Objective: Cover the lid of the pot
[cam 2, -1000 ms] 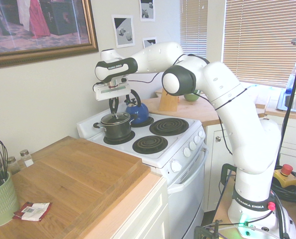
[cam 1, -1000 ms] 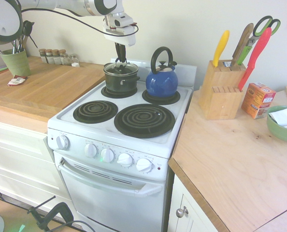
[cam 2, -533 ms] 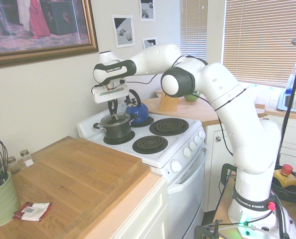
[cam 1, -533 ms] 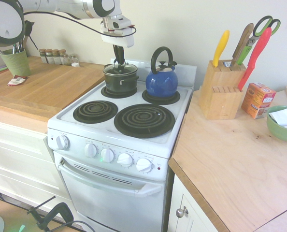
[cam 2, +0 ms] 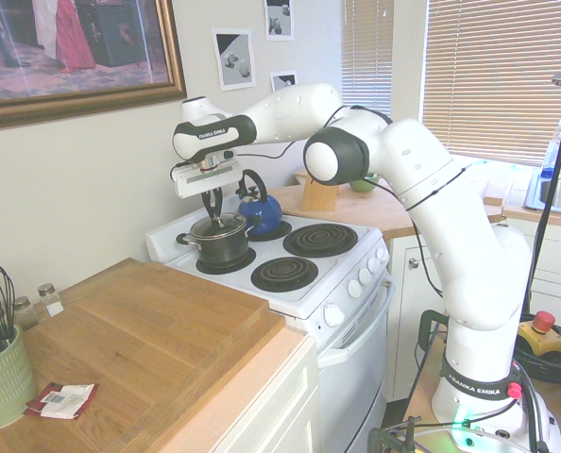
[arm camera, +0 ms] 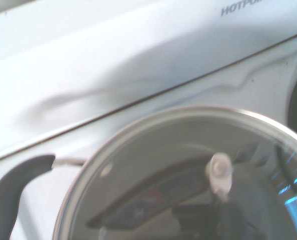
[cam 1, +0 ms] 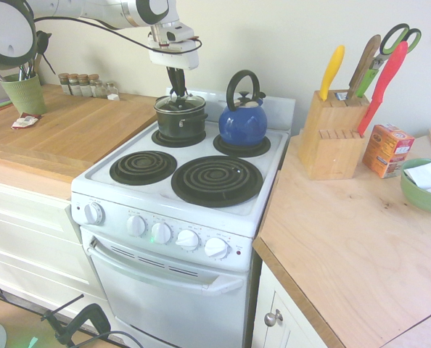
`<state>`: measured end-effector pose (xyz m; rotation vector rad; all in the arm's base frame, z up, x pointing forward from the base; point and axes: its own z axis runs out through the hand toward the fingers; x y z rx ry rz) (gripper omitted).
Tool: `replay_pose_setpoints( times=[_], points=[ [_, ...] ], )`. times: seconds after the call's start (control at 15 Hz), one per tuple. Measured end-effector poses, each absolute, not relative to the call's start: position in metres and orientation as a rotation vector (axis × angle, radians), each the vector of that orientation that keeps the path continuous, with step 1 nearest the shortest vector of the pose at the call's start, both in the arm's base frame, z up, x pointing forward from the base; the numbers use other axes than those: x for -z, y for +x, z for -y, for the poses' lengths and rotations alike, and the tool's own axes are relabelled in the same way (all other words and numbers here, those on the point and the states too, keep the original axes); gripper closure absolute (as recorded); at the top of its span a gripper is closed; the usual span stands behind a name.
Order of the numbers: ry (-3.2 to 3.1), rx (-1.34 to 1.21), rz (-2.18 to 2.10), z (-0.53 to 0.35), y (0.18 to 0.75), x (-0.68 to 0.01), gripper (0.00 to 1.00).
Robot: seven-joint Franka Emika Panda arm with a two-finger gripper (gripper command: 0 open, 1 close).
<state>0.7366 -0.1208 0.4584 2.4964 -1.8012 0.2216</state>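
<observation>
I take the stove [cam 1: 201,196] as my landmark. The pot [cam 1: 181,120] sits on its rear burner on the side nearest the wooden counter [cam 1: 70,130], and the lid [cam 1: 180,102] lies flat across the pot's mouth, its silver rim level with the pot's edge. In the wrist view the lid [arm camera: 188,175] fills the lower part as a glass disc with a metal rim, a pale screw at its centre, and one dark pot handle pokes out beside it over the white stove top.

My gripper [cam 1: 176,90] points straight down over the middle of the lid, fingers drawn close together at the small knob. From both outside views I see them pinched narrow there, so I read them as closed on the knob.

The blue kettle [cam 1: 242,122] stands on the stove's other rear burner, just beside the pot but not touching it. Both front burners are bare. A knife block [cam 1: 331,134] stands on the counter on the kettle side of the stove, a green utensil cup [cam 1: 23,93] on the wooden counter opposite.
</observation>
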Motion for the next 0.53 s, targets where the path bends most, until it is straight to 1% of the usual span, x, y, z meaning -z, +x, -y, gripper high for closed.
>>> replay_pose_setpoints(
  times=[0.13,0.27,0.53],
  points=[
    [2.49,-0.2,1.797,0.113,0.734,-0.462,0.0],
    [2.485,-0.202,1.8,0.101,0.729,-0.48,0.0],
    [2.501,-0.307,1.798,0.061,0.698,-0.57,0.0]
  ],
)
